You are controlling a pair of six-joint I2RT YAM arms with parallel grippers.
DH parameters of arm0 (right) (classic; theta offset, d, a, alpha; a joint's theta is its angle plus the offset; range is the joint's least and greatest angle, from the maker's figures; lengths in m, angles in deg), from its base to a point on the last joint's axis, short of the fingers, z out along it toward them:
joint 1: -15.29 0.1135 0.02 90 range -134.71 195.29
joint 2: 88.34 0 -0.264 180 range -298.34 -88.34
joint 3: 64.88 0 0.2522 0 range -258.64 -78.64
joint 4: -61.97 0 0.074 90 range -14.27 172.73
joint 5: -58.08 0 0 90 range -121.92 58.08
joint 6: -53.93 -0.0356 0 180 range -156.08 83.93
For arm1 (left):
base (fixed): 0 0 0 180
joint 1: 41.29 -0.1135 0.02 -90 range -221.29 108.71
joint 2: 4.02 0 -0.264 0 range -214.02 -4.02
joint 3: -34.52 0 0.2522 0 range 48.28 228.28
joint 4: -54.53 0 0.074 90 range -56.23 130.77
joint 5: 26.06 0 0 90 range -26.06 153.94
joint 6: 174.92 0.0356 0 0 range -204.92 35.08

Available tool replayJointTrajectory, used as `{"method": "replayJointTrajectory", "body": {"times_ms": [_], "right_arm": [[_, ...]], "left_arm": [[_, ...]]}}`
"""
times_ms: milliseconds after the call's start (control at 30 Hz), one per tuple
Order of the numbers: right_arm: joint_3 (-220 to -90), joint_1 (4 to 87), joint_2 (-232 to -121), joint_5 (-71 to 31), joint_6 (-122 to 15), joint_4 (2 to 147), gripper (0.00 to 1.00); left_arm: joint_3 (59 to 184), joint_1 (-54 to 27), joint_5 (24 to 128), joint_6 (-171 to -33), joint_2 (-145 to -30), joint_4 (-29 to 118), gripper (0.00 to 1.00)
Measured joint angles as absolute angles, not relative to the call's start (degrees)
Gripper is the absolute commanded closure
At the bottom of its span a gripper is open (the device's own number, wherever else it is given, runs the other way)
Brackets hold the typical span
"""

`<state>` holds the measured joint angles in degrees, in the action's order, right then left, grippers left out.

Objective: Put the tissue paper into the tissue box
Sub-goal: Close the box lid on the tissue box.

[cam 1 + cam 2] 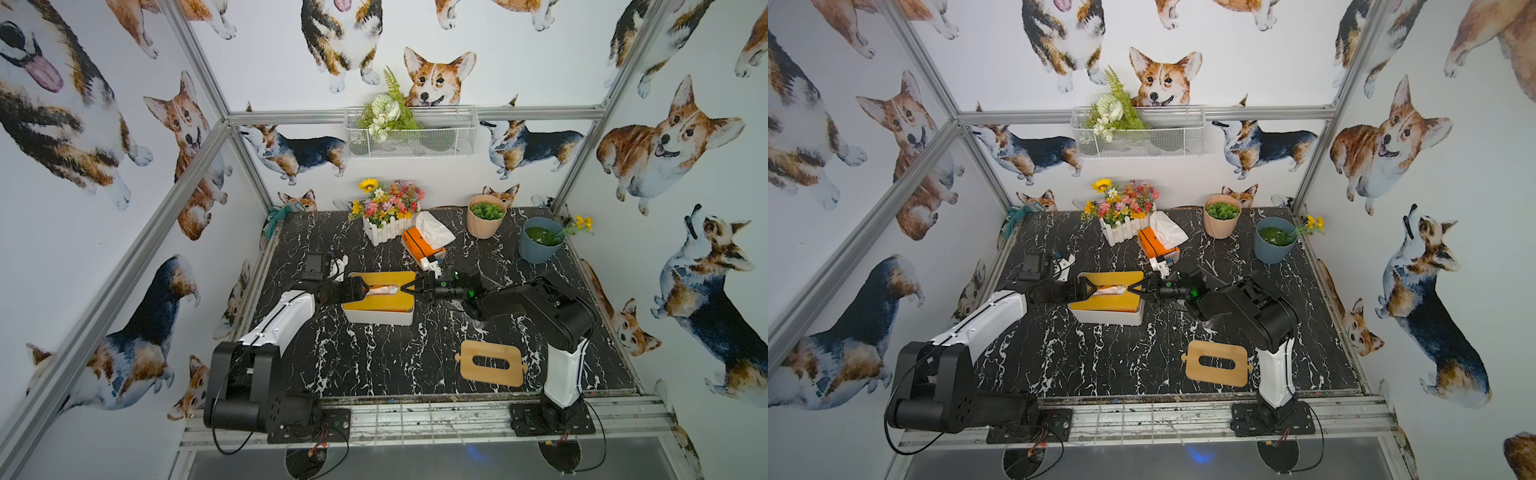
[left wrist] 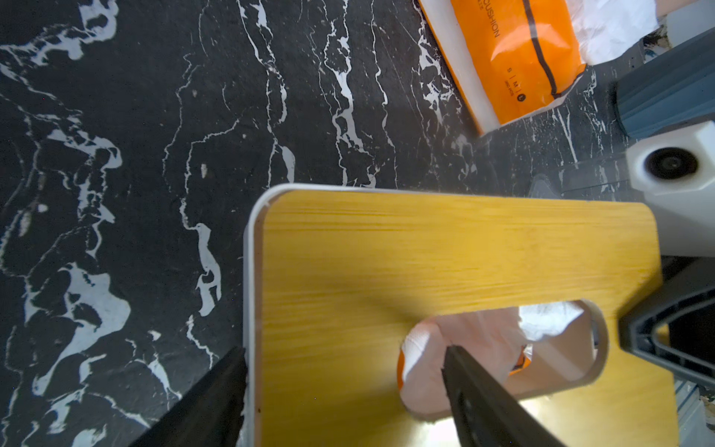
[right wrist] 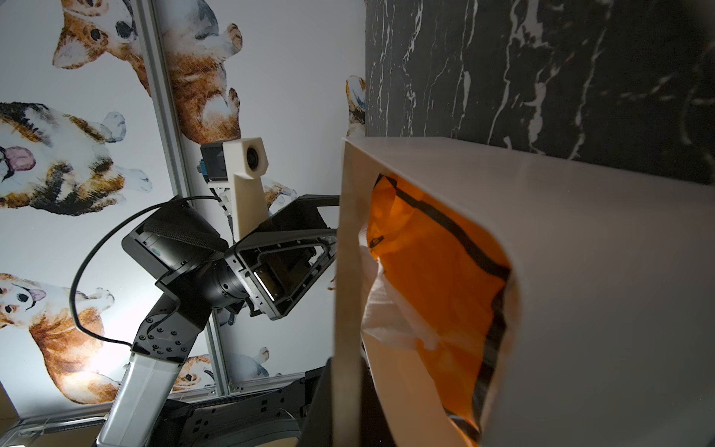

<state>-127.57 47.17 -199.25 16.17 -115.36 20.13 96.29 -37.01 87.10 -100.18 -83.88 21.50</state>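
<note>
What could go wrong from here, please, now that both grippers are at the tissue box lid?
1. One finger of the open left gripper points into the slot of the lid, at the tissue paper; pulling away might snag it and drag it out.
2. The right gripper seems to pinch one end of the lid, which stands off the tissue box with tissue bulging in the gap; lowering could trap it.

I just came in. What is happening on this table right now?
The white tissue box is being packed. An orange tissue pack already lies inside, and the wooden lid sits on top, with tissue showing through its slot. The left gripper, jaws open, straddles one end of the box. The right gripper, jaws closed, is at the other end.
</note>
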Motion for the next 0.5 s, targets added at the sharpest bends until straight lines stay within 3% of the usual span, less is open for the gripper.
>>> {"method": "replayJointTrajectory", "body": {"times_ms": [500], "right_arm": [[-127.00, 47.56, -200.87, 16.24, -117.17, 15.94, 1.00]], "left_arm": [[96.21, -37.04, 87.12, -100.18, -83.90, 21.50, 0.18]]}}
